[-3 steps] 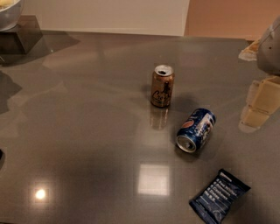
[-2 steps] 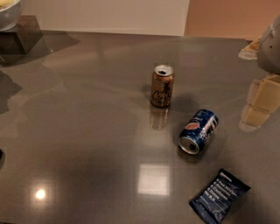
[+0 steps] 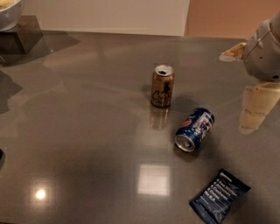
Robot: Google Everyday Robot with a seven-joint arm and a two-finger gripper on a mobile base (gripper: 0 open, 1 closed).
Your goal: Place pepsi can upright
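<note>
The pepsi can (image 3: 195, 129) is dark blue with a red-and-white logo. It lies on its side on the grey table (image 3: 87, 131), right of centre, with its silver end facing the front left. My gripper (image 3: 236, 92) hovers at the right edge of the view, to the right of the can and apart from it. Its two pale fingers (image 3: 255, 107) are spread and hold nothing.
A brown-gold can (image 3: 162, 85) with black script stands upright just behind and left of the pepsi can. A flat dark blue snack wrapper (image 3: 219, 196) lies at the front right. A bowl (image 3: 8, 13) on a dark block sits at the far left corner.
</note>
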